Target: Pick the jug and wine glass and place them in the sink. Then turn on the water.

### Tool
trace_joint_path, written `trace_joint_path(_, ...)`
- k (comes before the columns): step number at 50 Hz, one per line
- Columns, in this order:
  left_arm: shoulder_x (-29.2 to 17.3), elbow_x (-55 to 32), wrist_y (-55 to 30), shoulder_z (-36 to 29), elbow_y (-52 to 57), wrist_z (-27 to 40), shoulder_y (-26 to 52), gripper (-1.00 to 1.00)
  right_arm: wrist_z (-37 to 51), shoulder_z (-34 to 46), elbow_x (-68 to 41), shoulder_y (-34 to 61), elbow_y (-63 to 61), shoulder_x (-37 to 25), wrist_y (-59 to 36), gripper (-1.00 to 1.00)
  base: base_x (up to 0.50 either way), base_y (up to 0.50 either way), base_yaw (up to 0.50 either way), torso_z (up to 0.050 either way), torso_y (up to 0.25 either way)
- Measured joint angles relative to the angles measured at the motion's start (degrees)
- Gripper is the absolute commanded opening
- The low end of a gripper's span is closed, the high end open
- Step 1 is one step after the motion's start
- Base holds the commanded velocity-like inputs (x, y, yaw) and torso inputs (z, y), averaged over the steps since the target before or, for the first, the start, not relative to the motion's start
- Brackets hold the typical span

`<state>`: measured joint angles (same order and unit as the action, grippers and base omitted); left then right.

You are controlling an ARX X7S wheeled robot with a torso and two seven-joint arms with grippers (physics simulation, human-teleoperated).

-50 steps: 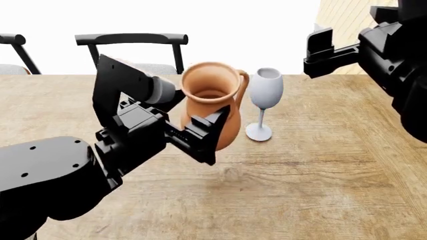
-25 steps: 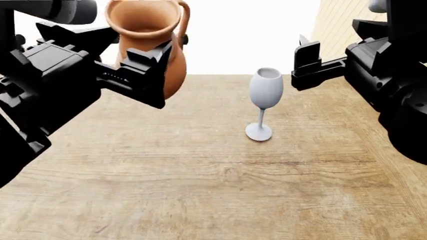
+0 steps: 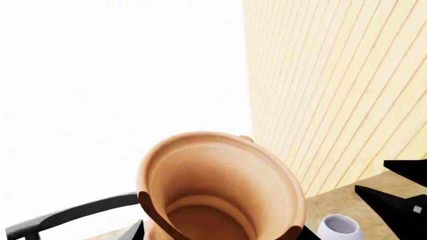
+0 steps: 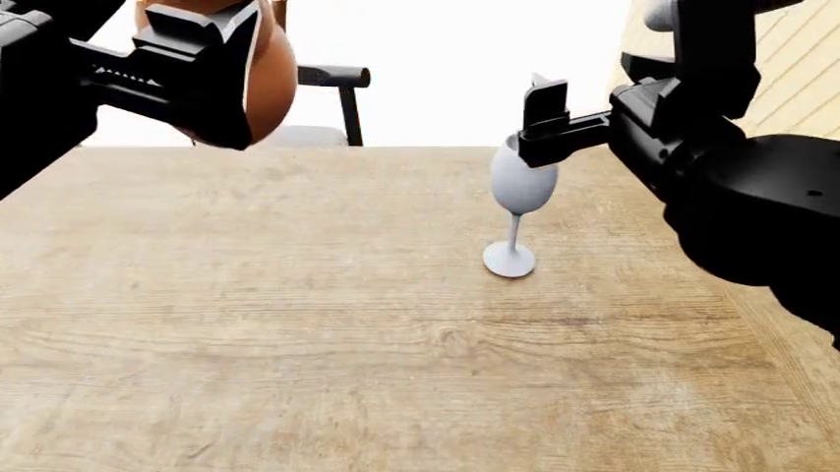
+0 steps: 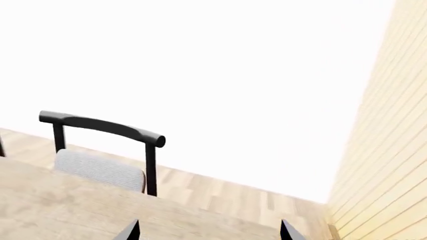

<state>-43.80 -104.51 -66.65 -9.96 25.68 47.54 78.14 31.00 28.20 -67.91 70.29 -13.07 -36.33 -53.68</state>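
Observation:
My left gripper is shut on the terracotta jug, held high above the table's far left; only its belly shows in the head view. The left wrist view looks down into the jug's flared mouth. The pale grey wine glass stands upright on the wooden table, and its rim shows past the jug. My right gripper hovers at the glass's rim, just above and in front of it. Its fingertips are wide apart with nothing between them. The sink is out of view.
A black chair with a grey seat stands behind the table's far edge, also seen as a chair in the right wrist view. A pale plank wall runs along the right side.
My left arm has lifted the jug off the table, up and to the left. My right gripper has moved left and closer, from the far right to the wine glass's rim.

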Motion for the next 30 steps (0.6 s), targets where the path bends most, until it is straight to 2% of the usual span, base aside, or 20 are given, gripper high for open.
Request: trace_joint_path(30, -1.71, -1.7, 0.67, -0.73, 0.35, 1.05, 1.07, -1.0, -6.16, 2.86, 6.76, -0.97, 12.97, 6.67, 7.44, 1.0, 0.0, 0.0, 0.0, 0.0, 0.001)
